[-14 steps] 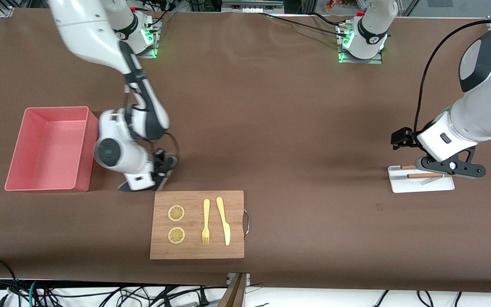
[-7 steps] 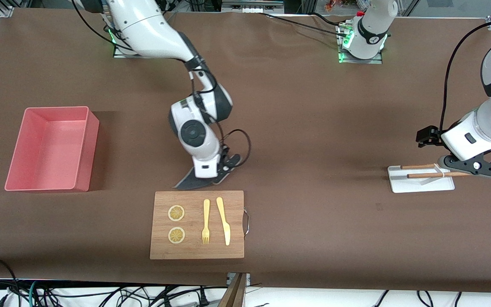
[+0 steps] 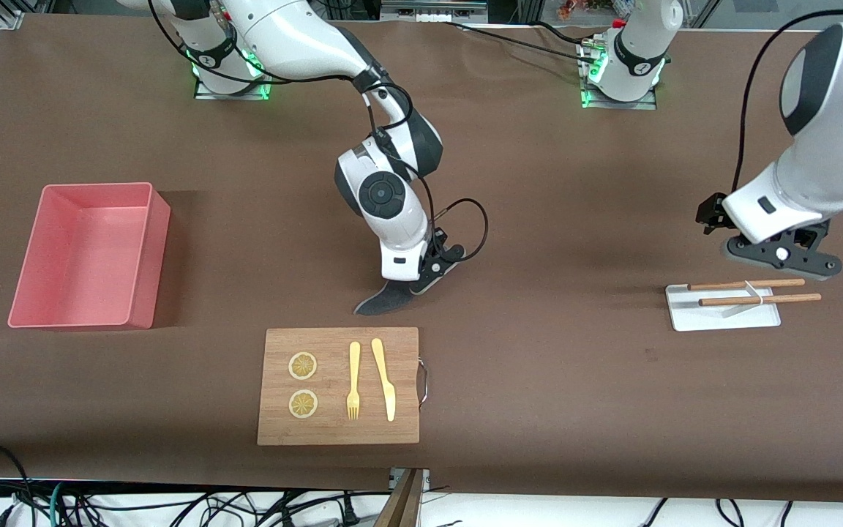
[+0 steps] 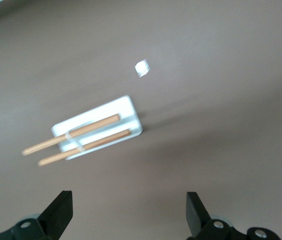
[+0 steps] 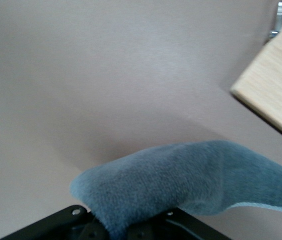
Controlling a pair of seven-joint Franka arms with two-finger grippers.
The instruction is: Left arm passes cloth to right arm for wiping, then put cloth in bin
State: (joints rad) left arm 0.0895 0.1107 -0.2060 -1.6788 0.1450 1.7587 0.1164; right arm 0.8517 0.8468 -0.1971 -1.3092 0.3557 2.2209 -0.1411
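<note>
The dark grey cloth (image 3: pixel 380 301) lies dragged on the brown table, just farther from the front camera than the wooden board. My right gripper (image 3: pixel 413 287) is shut on the cloth, which crosses the lower part of the right wrist view (image 5: pixel 180 180) and hides the fingers. The pink bin (image 3: pixel 145 296) stands empty toward the right arm's end of the table. My left gripper (image 3: pixel 780 256) hangs open and empty over the table beside the white chopstick rest (image 3: pixel 721 313); in the left wrist view its gripper (image 4: pixel 128 215) shows both fingers (image 4: pixel 60 206) spread wide.
A wooden cutting board (image 3: pixel 337 433) with two lemon slices, a fork and a knife lies near the front edge; its corner shows in the right wrist view (image 5: pixel 275 95). Two chopsticks (image 3: pixel 751 291) lie on the rest (image 4: pixel 131 107).
My right arm has swept the cloth along the table from beside the bin toward the left arm's end. My left gripper has moved away from the chopstick rest, uncovering the chopsticks.
</note>
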